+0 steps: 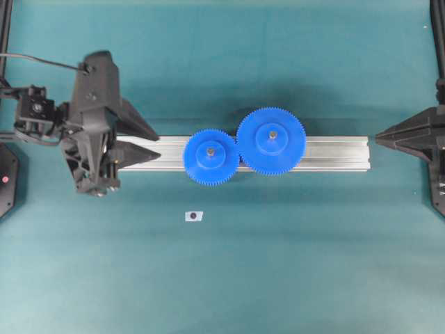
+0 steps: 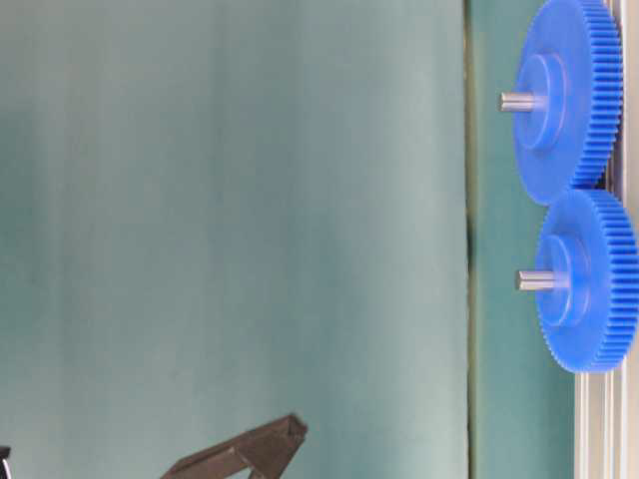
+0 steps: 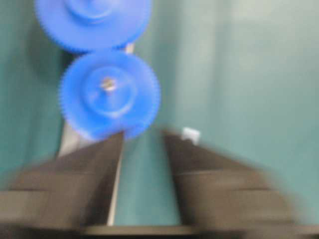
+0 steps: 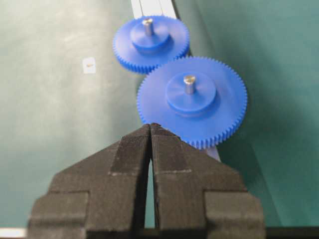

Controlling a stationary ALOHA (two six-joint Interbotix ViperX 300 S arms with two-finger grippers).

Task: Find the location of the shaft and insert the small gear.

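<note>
Already seated, the small gear (image 1: 211,157) lies flat, shaft (image 1: 210,150) seemingly upright.

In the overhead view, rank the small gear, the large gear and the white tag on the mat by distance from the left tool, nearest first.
From the left tool:
1. Small gear, just beyond its tips, on the rail.
2. White tag, on the mat below the rail.
3. Large gear, past the small gear.

Left pincer (image 1: 154,145) stands with fingers spread and empty; right pincer (image 1: 379,138) has fingers pressed together.

Blue small gear (image 1: 211,157) on a grey shaft (image 1: 210,149), silver rail (image 1: 334,154), teal table (image 1: 278,264).
</note>
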